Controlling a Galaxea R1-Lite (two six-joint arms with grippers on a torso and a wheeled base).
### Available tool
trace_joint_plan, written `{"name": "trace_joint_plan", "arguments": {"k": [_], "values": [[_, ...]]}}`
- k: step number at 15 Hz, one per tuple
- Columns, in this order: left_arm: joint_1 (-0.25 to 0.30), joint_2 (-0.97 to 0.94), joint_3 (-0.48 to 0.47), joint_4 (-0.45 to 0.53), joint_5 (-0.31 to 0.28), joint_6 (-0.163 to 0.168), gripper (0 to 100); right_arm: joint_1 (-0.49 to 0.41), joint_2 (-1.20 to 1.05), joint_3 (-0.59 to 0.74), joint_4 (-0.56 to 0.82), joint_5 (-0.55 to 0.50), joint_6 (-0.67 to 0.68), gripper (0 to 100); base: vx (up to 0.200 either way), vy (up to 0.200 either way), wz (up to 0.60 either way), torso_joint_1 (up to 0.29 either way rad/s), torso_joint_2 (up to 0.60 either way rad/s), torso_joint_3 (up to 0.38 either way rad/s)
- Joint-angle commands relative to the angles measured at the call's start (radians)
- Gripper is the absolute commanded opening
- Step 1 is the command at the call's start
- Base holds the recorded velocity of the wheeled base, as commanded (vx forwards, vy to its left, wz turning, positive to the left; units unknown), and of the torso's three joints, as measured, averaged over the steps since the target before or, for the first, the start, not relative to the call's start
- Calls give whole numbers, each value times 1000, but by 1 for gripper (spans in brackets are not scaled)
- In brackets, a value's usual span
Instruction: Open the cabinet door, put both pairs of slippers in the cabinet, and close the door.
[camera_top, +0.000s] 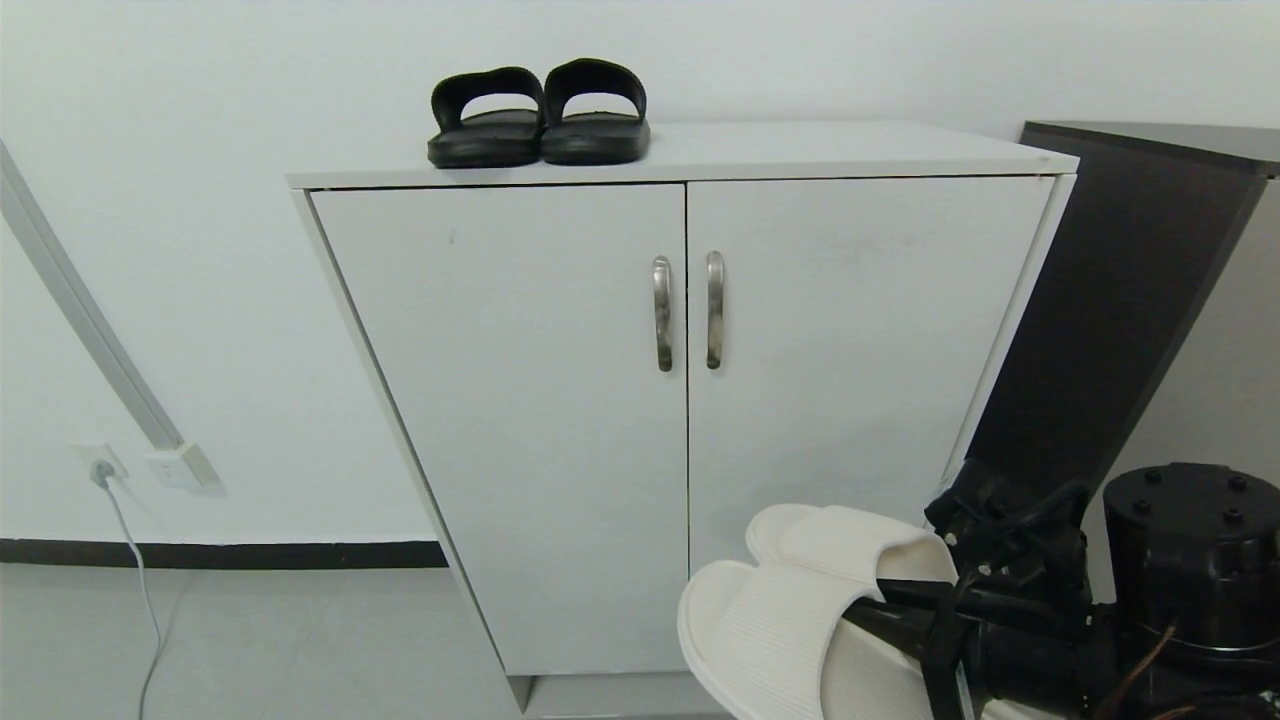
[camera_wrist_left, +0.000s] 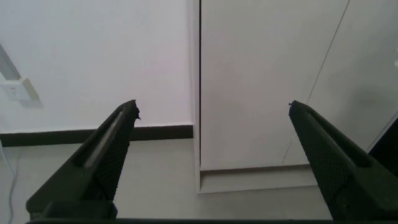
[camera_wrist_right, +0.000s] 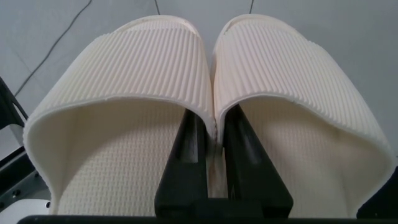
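A white cabinet (camera_top: 560, 420) stands against the wall with both doors shut, two metal handles (camera_top: 663, 313) meeting at the middle. A pair of black slippers (camera_top: 540, 112) rests on its top, left of centre. My right gripper (camera_top: 900, 610) is low in front of the right door, shut on a pair of white slippers (camera_top: 800, 610). In the right wrist view its fingers (camera_wrist_right: 239, 152) pinch the inner straps of the white slippers (camera_wrist_right: 124, 93) together. My left gripper (camera_wrist_left: 211, 109) is open with nothing in it, facing the cabinet's lower left corner (camera_wrist_left: 200, 180).
A dark cabinet (camera_top: 1130, 300) stands close against the white one's right side. A wall socket (camera_top: 100, 465) with a cable hanging to the floor sits at the lower left, under a slanted wall conduit (camera_top: 80, 310). Bare grey floor (camera_top: 250, 640) lies left of the cabinet.
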Motion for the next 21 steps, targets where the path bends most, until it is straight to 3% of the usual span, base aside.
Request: {"name": "trace_joint_plan", "arguments": {"k": [1,2,3,4,5,6,9,12,13,16,17,18,21], "values": [[0,-3,-3,-2,4,-15,100,1,4,2,-5,0,1,0,0,0,0,0,0,0],[0,5,-78,-10,3,-66,100,1,4,2,-5,0,1,0,0,0,0,0,0,0],[-1,48,-181,47,-8,-163,100,1,3,2,-5,0,1,0,0,0,0,0,0,0],[-1,125,-216,101,-25,-137,100,1,4,0,-5,0,1,0,0,0,0,0,0,0],[-6,198,-204,78,-43,-78,100,3,4,2,-5,0,-1,0,0,0,0,0,0,0],[-21,280,-190,24,-81,-52,100,4,4,2,-5,0,-1,0,0,0,0,0,0,0],[-67,527,-199,-217,-252,-52,100,9,4,5,-4,0,-1,0,0,0,0,0,0,0],[-90,720,-251,-318,-373,-46,100,9,3,8,-5,0,-1,0,0,0,0,0,0,0],[-115,770,-273,-338,-379,-46,100,9,1,9,-4,0,-2,0,0,0,0,0,0,0],[-262,892,-337,-386,-377,-48,100,18,1,20,-5,0,-15,0,0,0,0,0,0,0],[-284,916,-352,-389,-377,-49,100,20,1,20,-5,-1,-15,0,0,0,0,0,0,0],[-348,1008,-409,-410,-377,-55,100,18,0,20,-5,-1,-15,0,0,0,0,0,0,0],[-455,1192,-507,-544,-376,-104,100,18,-2,20,-7,-1,-13,0,0,0,0,0,0,0]]}}
